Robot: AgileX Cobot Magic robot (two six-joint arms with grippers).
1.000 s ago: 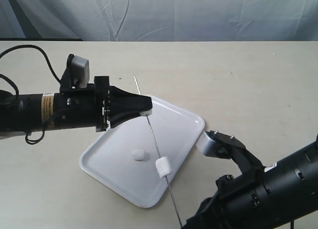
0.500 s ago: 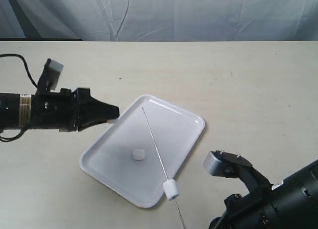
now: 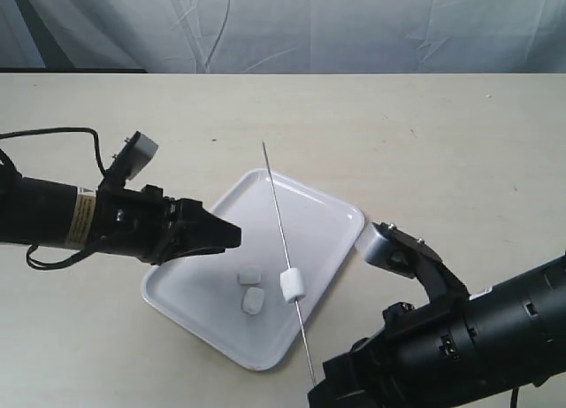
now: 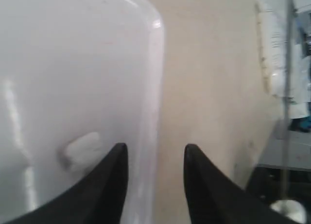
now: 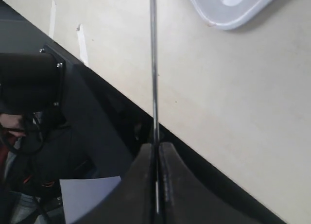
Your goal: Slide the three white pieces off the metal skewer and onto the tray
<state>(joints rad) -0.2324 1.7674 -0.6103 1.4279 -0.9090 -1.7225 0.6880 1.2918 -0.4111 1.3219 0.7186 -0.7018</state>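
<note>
The white tray (image 3: pixel 332 209) lies mid-table with two white pieces (image 3: pixel 250 275) (image 3: pixel 255 299) loose on it. A third white piece (image 3: pixel 293 286) sits threaded on the metal skewer (image 3: pixel 276 204), which slants over the tray. My right gripper (image 3: pixel 317 392) is shut on the skewer's near end; in the right wrist view the skewer (image 5: pixel 153 63) runs out from between the closed fingers of the gripper (image 5: pixel 155 147). My left gripper (image 3: pixel 235 235) hovers open over the tray's left part. In the left wrist view this gripper (image 4: pixel 155 150) straddles the tray rim (image 4: pixel 154 78), with one piece (image 4: pixel 82 148) beside it.
The tray rests on a beige table (image 3: pixel 442 134) with a pale cloth backdrop behind. The table's near edge (image 5: pixel 233 161) shows in the right wrist view, with dark equipment and a sheet of paper (image 5: pixel 90 197) below it.
My left gripper moved right, back over the tray, and a second white piece now lies on the tray. The skewer shifted up and back, bringing its remaining piece over the tray.
</note>
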